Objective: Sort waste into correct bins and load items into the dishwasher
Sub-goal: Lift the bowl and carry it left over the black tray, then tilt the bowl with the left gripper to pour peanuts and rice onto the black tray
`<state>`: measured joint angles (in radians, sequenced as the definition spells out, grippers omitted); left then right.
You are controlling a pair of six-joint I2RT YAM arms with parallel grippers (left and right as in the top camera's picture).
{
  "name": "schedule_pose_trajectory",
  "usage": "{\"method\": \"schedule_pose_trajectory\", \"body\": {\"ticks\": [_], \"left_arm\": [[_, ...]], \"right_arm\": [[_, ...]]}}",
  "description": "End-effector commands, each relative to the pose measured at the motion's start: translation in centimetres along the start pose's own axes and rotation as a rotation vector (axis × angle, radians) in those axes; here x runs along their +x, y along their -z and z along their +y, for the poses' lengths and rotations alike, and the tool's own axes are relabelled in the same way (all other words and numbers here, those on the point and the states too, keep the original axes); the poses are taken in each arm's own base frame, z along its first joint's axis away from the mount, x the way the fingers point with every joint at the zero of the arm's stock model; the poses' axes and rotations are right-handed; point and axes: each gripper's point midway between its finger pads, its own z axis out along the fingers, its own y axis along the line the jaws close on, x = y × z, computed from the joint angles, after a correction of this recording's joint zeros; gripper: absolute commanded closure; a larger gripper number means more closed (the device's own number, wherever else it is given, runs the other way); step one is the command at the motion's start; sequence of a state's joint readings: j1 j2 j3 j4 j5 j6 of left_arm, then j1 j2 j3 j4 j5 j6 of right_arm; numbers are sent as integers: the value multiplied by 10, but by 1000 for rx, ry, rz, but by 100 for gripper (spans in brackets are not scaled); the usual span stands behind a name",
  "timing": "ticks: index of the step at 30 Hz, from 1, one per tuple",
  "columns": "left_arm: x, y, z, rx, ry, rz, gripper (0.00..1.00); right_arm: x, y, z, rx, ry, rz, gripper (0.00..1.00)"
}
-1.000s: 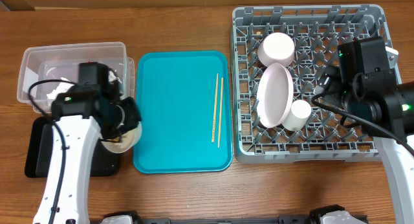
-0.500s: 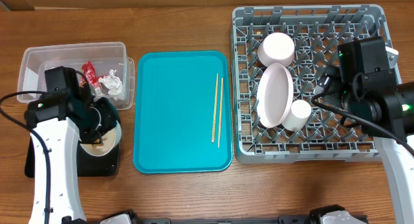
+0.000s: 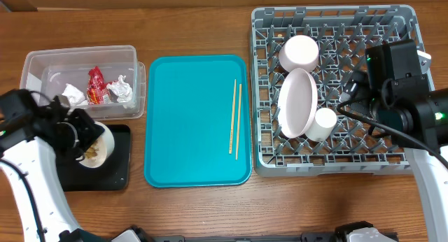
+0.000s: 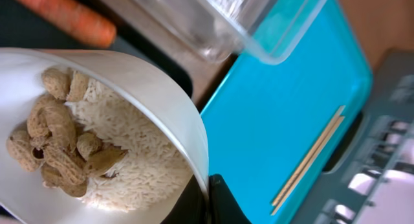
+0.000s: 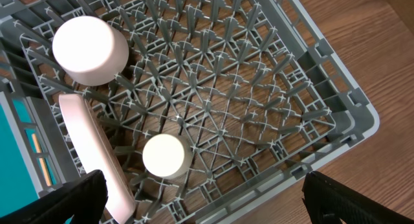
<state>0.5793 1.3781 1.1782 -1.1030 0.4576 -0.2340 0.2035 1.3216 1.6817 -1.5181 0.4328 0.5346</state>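
**Bowl of scraps tipped over the black tray**

Nearest the front edge of the worktop [image 3: 203,207], the left pincer [image 4: 206,201] is clamped tight on the rim of a white bowl [image 3: 96,145]. The bowl is tilted above the black tray [image 3: 120,173], and inside it beige nut scraps [image 4: 55,143] sit on a bed of white rice [image 4: 132,156]. An orange carrot [image 4: 65,18] lies on the black tray just past the bowl.

In the middle stands the teal tray [image 3: 185,119]. The chopsticks [image 3: 236,119] lie side by side along its right part.

To the right sits the dish rack [image 3: 332,17]. The small cup [image 3: 325,123] stands mouth down at its near side, and the plate [image 3: 297,102] is on edge just beside it. The right pincer [image 5: 204,185] hangs above the rack with its jaws spread wide and nothing between them.

Farther back on the left is the clear tub [image 3: 31,67], which holds crumpled tissues [image 3: 123,88] and the red wrapper [image 3: 96,85]. At the far side of the rack, a second bowl [image 3: 299,53] rests upside down.
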Motion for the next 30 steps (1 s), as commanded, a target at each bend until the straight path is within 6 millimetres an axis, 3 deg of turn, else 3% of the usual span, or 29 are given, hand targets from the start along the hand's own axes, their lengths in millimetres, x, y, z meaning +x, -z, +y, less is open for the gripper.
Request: {"method": "schedule_pose_trajectory", "body": {"ticks": [1,6,16,24,30], "left_arm": [[1,9,-18,215,-61,-17,96],[6,-3,-14,360,-39,-20,96],[10,-9,-6,367,-84,-31,96],[13,1,-27,505,-231,-59,96],[27,13,-45,637,-278,-39,96]], "right_arm": [[-5,5,1,-13,-1,-19,0],[-5,5,0,-12,-1,-18,0],[-5,5,1,-13,-1,-19,0],[-5,5,1,-13,-1,-19,0],[-5,5,0,-12,-1,-18,0]]}}
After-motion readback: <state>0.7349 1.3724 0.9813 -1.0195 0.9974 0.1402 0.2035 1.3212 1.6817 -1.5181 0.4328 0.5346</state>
